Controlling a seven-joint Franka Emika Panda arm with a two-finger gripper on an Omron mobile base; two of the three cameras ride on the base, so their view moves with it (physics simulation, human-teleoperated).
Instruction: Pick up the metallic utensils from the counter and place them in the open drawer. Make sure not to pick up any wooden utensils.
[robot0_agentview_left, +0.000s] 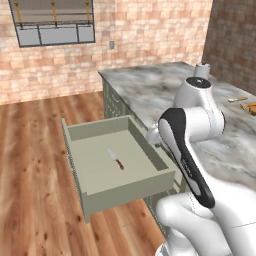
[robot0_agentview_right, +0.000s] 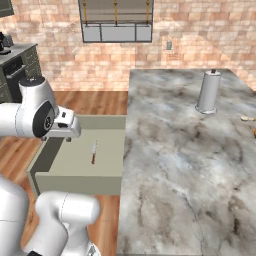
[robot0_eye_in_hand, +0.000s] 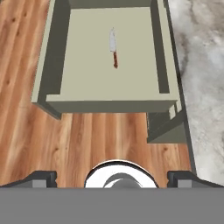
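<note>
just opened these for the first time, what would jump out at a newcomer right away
The open drawer pulled out of the sage-green cabinets over the wooden floor catches the eye first, with a small knife lying alone on its pale bottom. Next comes the grey-white marbled counter, where a pale upright cylinder stands near the far end. Tan utensils lie at its far edge.

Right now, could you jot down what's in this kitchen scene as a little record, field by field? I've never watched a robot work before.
Drawer: the open drawer is pulled out from the cabinets over the wood floor
In the drawer: a small knife lying flat, silvery blade, reddish-brown handle
Counter: the counter, grey-white marble
On the counter: a pale upright cylinder; tan utensils at the far edge
Fingers: fingers spread wide, holding nothing, above the floor in front of the drawer
</note>
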